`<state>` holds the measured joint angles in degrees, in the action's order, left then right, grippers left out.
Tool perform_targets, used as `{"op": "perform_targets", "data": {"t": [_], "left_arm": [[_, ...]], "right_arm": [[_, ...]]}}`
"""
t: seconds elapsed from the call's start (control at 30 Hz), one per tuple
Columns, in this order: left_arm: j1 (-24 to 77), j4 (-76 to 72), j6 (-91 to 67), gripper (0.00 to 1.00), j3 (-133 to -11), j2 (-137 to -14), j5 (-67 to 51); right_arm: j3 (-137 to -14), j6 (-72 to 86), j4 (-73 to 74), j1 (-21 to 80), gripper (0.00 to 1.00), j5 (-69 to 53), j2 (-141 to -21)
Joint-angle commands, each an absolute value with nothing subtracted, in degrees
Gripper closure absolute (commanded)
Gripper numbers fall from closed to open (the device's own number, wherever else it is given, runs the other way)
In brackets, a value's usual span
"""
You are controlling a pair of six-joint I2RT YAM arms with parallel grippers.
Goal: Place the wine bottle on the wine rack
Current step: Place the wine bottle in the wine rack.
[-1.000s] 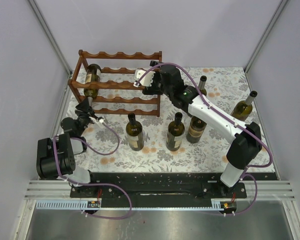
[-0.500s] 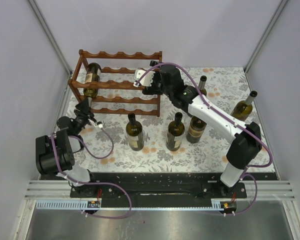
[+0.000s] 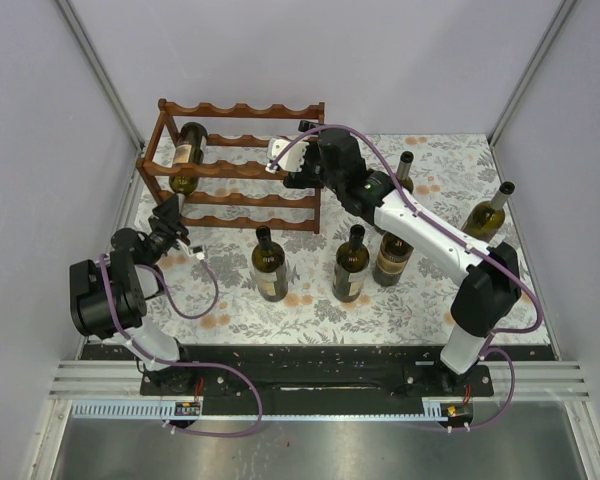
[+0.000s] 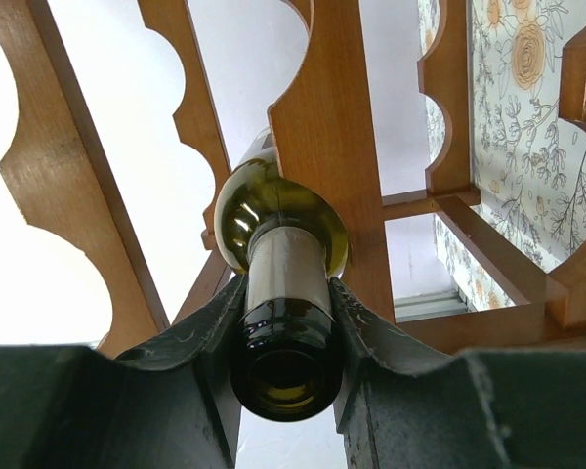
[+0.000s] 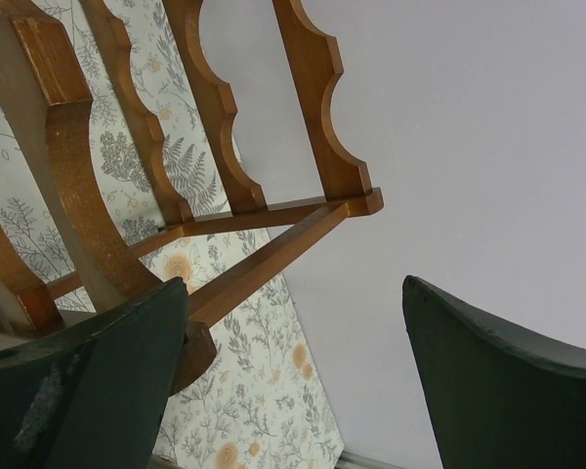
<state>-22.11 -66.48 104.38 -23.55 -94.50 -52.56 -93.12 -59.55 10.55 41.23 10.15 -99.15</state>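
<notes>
Left gripper (image 4: 288, 293) pinches the wine bottle (image 4: 273, 210) by its neck; its body lies ahead in the wine rack (image 4: 322, 117), seemingly seated; next, release and back straight off; right gripper (image 5: 293, 293) spread, empty.

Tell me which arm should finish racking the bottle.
Left. The left gripper is shut on the neck of the dark green glass wine bottle lying in the reddish-brown wooden wine rack. The right gripper is open and empty at the rack's right end.
</notes>
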Motion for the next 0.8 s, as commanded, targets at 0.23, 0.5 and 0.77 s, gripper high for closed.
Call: {"op": "perform_targets", "data": {"t": [0.23,0.5,0.77], "left_arm": [[-23.3,-42.3,109.3,1.0,-23.6,-96.8,-58.2],[-23.3,-44.0,105.8,1.0,-24.9,-96.6,-56.5],[-23.2,-58.8,98.4,1.0,-23.5,-100.0,-55.1]], "right_arm": [[-93.7,-59.4,16.1,40.5,0.0,12.8,-101.7],[-93.7,-59.4,16.0,40.6,0.0,12.7,-101.8],[-93.6,-59.2,16.3,40.6,0.01,12.7,-101.7]]}}
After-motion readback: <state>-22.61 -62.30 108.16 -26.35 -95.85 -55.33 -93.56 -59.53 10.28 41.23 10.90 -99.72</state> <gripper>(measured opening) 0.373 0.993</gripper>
